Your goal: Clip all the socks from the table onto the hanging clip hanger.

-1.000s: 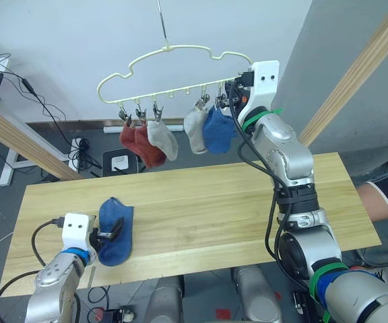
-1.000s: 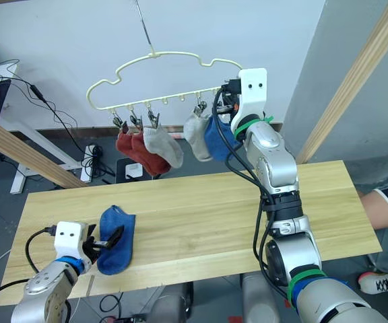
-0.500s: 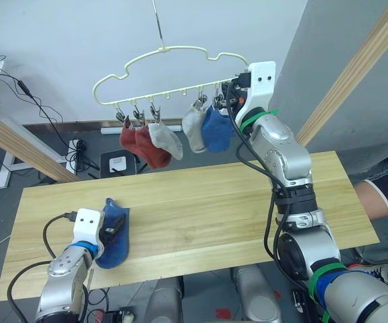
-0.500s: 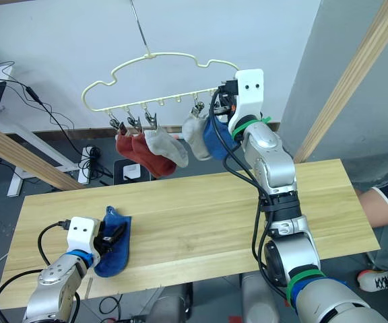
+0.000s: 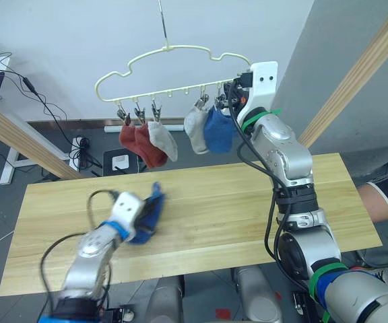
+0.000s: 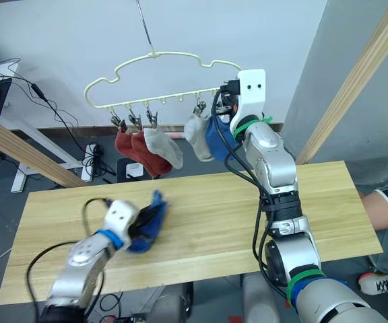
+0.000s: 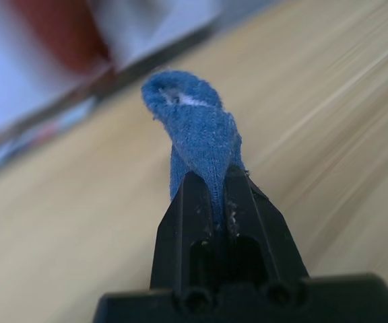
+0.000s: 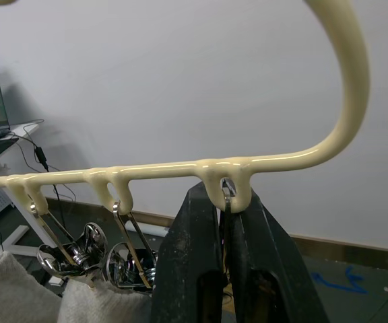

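Note:
The last blue sock (image 5: 151, 208) is pinched in my left gripper (image 5: 142, 217), which is shut on it above the table (image 5: 214, 202) left of the middle. In the left wrist view the sock (image 7: 204, 138) sticks out beyond the closed fingertips (image 7: 197, 185). The clip hanger (image 5: 169, 48) hangs above the far edge. It carries two rust red socks (image 5: 139, 142), two grey socks (image 5: 162, 138) and a blue sock (image 5: 218, 129). My right gripper (image 5: 232, 93) is shut on the end clip (image 8: 225, 194) at the hanger's right end.
Wooden beams slant at the left (image 5: 19, 138) and at the right (image 5: 362, 67). A person's leg (image 5: 382, 195) is just past the table's right end. Cables and a power strip (image 5: 78, 145) lie on the floor behind.
My left gripper has closed on the blue sock and carried it to the right, from the table's front left toward its middle. The right arm has held still.

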### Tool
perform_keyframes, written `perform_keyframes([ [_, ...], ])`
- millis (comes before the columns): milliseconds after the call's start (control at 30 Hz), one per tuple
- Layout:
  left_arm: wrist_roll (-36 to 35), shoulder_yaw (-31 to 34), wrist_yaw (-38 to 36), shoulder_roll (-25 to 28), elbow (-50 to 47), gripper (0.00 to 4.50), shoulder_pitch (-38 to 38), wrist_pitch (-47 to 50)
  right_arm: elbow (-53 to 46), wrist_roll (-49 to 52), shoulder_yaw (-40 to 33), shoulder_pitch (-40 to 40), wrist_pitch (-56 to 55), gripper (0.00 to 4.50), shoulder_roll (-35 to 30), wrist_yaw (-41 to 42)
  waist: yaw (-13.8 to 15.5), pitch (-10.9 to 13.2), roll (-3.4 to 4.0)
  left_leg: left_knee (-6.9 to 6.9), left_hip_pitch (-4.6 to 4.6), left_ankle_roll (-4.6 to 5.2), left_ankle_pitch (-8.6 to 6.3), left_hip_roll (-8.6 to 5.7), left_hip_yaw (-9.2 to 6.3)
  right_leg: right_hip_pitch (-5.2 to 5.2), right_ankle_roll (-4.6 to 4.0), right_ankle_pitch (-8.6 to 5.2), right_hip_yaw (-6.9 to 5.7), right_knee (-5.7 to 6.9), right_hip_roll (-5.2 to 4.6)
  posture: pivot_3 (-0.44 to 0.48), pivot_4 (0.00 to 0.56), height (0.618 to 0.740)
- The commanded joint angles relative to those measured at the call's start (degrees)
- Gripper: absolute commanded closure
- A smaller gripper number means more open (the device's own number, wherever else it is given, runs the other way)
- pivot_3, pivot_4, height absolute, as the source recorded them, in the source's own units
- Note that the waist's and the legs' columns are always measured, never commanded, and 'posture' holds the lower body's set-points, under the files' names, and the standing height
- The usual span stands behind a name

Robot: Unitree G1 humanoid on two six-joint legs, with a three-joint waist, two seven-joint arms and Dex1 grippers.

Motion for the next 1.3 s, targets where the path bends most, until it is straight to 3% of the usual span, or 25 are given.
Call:
perform_keyframes([
  [33, -0.1, -5.8, -1.7, -3.8, -3.8, 4.47, -5.3, -0.5, -2.8, 0.6, 0.0, -1.2, -0.4, 4.5, -0.1, 0.0, -0.2, 0.0, 0.0, -0.01, 0.0, 0.0, 0.0, 0.01, 0.0, 0.0, 0.0, 0.0, 0.0, 0.0, 0.01, -0.208, 0.305, 0.74],
  [233, 8.4, -9.1, 9.3, -14.4, 9.3, 4.47, -19.3, -9.4, -3.3, 0.6, 0.1, -1.1, 0.0, 4.5, -0.3, 0.0, -0.8, 0.0, -0.01, 0.04, 0.01, 0.02, 0.0, -0.01, 0.02, 0.02, 0.0, 0.0, -0.01, 0.01, 0.01, -0.216, 0.302, 0.74],
  [400, 14.4, -9.3, 18.4, -19.4, 21.6, 4.47, -27.7, -16.8, -3.7, 0.4, 0.4, -1.1, 0.1, 4.5, -0.5, 0.1, -1.0, 0.0, -0.01, 0.06, 0.01, 0.04, 0.01, -0.02, 0.02, 0.03, 0.02, 0.01, 0.0, 0.0, 0.0, -0.228, 0.301, 0.74],
  [733, 16.7, -7.2, 25.4, -20.7, 33.3, 4.47, -35.4, -21.2, -4.3, 0.1, 0.9, -0.9, 0.1, 4.5, -0.8, 0.1, -1.5, 0.0, -0.01, 0.04, -0.01, 0.04, 0.01, -0.04, 0.01, 0.03, 0.03, 0.01, -0.01, -0.07, 0.0, -0.23, 0.304, 0.74],
  [1300, 15.3, -5.5, 26.5, -22.1, 33.5, 4.47, -38.9, -20.1, -4.3, 0.2, 1.4, -0.6, 0.2, 4.5, -1.0, 0.2, -1.5, 0.0, -0.01, 0.03, -0.01, 0.04, 0.01, -0.05, 0.01, 0.03, 0.03, 0.01, 0.0, -0.09, 0.0, -0.231, 0.305, 0.74],
])
